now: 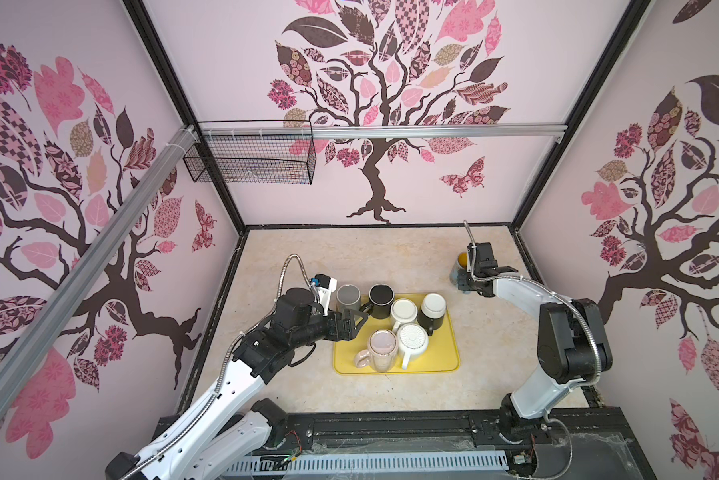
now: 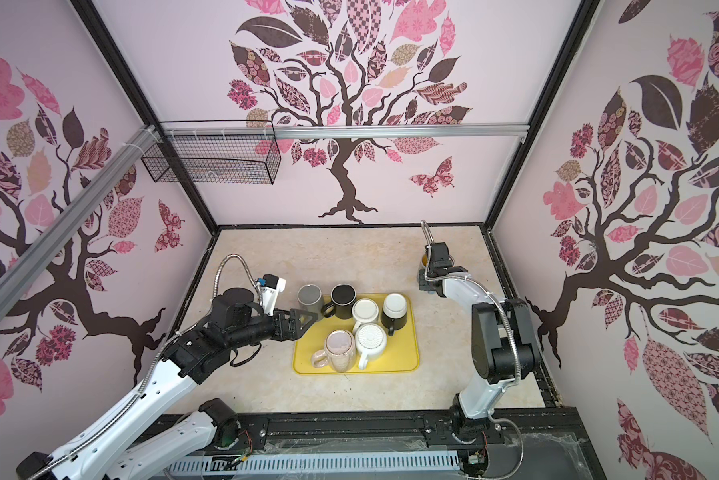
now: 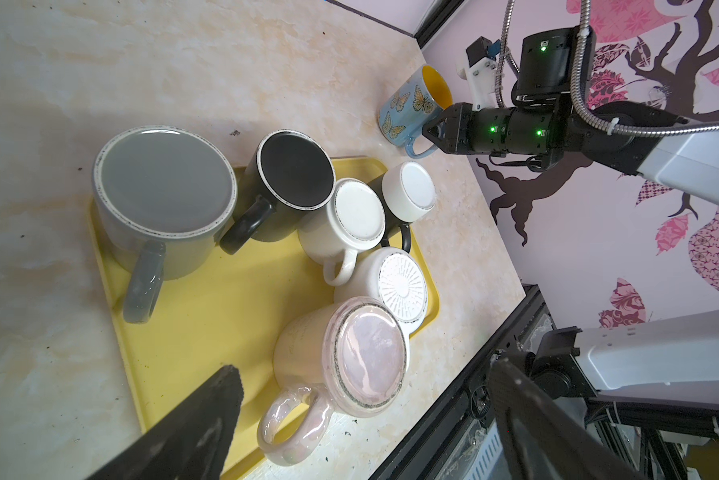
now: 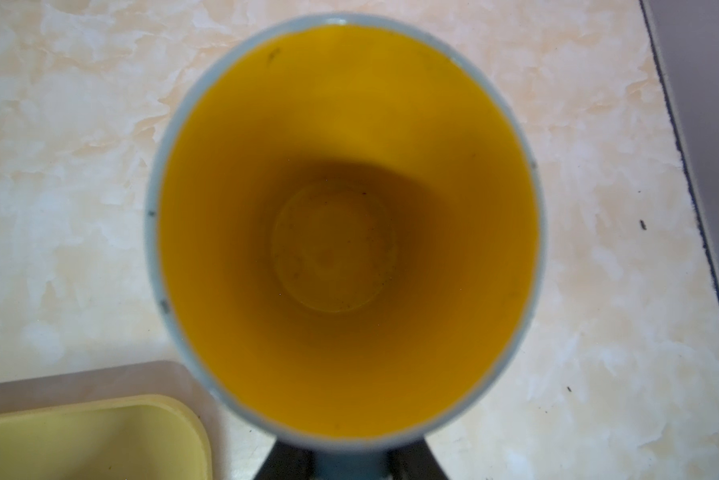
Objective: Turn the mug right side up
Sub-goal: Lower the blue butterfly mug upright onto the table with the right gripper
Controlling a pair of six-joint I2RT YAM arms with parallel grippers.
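Top views: left gripper [image 1: 355,321] hovering, jaws wide apart, over left edge of yellow tray [image 1: 441,357]. Six mugs [image 1: 412,338] sitting upside down on tray. One butterfly mug [image 3: 407,108], pale blue, yellow inside, sitting mouth-up off tray toward far right corner of table [image 1: 349,257]; right gripper [image 3: 430,133] clamping its handle.

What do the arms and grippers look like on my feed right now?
Both arms, left arm and right arm, have white link shells with bulky black joints. A ribbed silver conduit loops along each. The left gripper and right gripper are black with triangular fingers; small green lights glow on the right wrist.
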